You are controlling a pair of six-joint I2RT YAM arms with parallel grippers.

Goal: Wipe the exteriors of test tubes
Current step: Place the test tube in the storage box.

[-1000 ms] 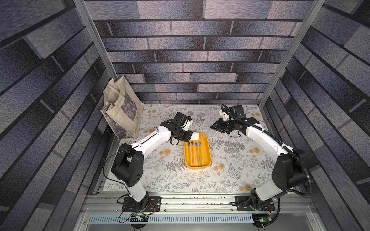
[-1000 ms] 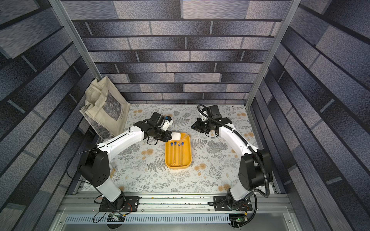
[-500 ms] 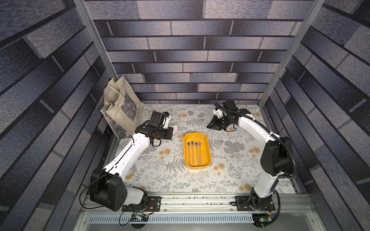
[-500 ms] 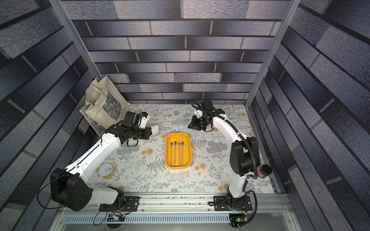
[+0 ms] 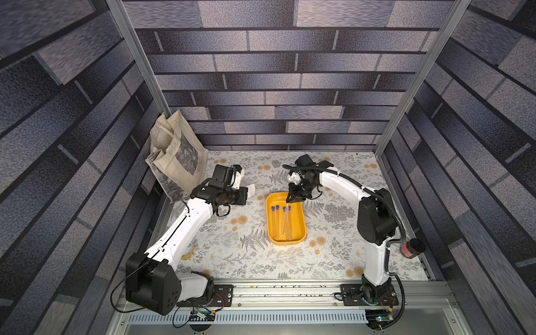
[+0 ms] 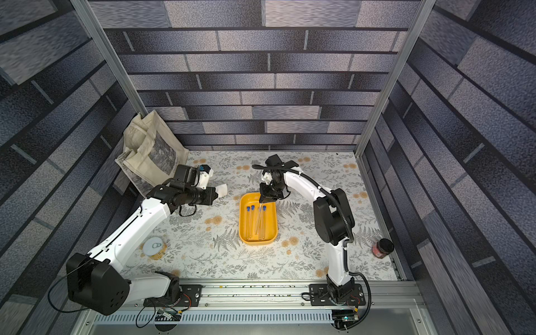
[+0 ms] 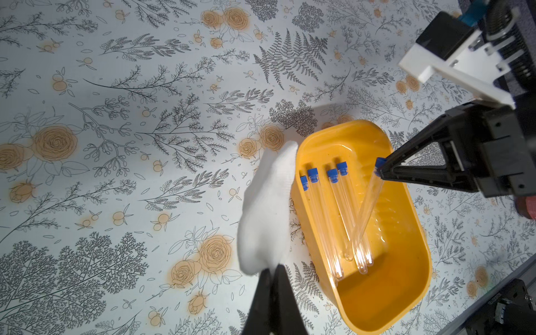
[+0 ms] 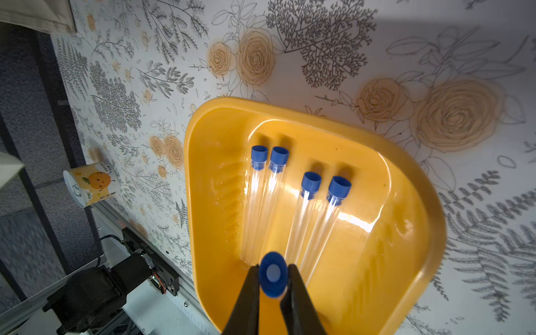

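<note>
Floral table [image 5: 252, 255]: right gripper [image 8: 273, 274] pinches a test tube [image 7: 366, 204] by its cap [image 7: 379, 162], left gripper [image 7: 274, 269] clamps the cloth [image 7: 266, 208]; the tilted tube may slip.

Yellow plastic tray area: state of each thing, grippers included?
Four slender clear blue-capped test tubes, lying flat in yellow plastic tray.
Fifth such tube, tilted, lower end in tray.
Right gripper, shut on fifth tube's cap.
Left gripper, shut on white cloth.
Tray, upright on floral table.

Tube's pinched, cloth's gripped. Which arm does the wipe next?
Left, probably. The left gripper is shut on the white cloth near the yellow tray; the right gripper pinches a tilted test tube at its blue cap, presenting it.
</note>
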